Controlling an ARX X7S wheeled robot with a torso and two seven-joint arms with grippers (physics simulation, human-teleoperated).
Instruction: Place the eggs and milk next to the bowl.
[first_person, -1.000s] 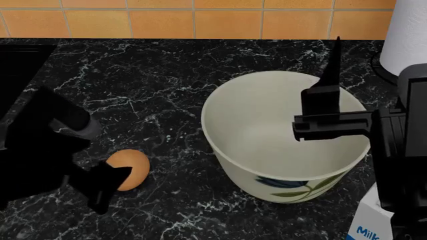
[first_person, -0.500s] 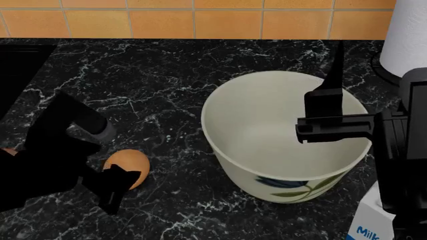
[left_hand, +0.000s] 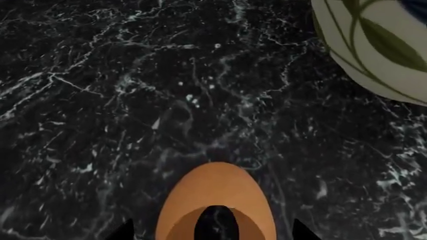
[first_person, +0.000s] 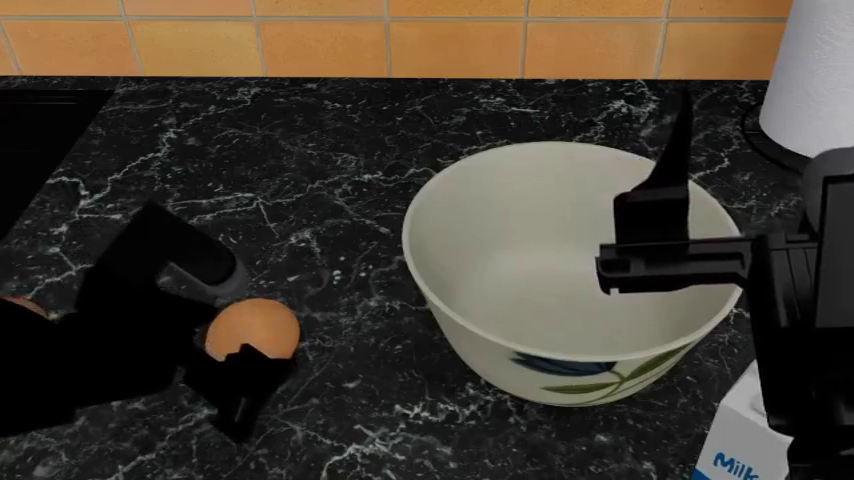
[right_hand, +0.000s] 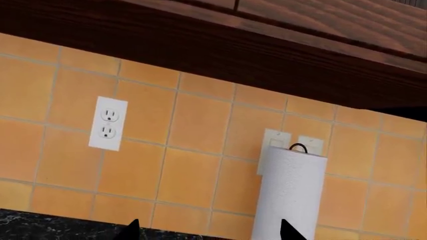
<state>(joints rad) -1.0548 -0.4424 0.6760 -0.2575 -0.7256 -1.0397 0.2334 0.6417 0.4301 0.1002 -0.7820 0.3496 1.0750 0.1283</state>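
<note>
A brown-orange egg (left_hand: 217, 195) lies on the black marble counter (first_person: 334, 150), left of the bowl (first_person: 461, 320). My left gripper (left_hand: 212, 232) is open, one finger on each side of the egg with a gap on both sides. In the head view that egg (first_person: 254, 328) shows between the gripper's dark fingers (first_person: 244, 392). The cream bowl with its blue flower stands mid-counter. The milk (first_person: 737, 447) carton stands at the bowl's right, partly behind my right arm. My right gripper (right_hand: 210, 231) is open and empty, held up over the bowl's right rim, facing the wall.
A white paper-towel roll (first_person: 814, 70) stands at the back right against the orange tiled wall (right_hand: 193, 125), which has an outlet (right_hand: 108, 123). A small orange sliver (first_person: 24, 305) shows at the far left behind my left arm. A dark recess (first_person: 34, 140) lies at the counter's left.
My left arm has slid right and closer to the egg, so the fingers now flank it. The right gripper has drifted slightly right. Bowl and milk have not moved.
</note>
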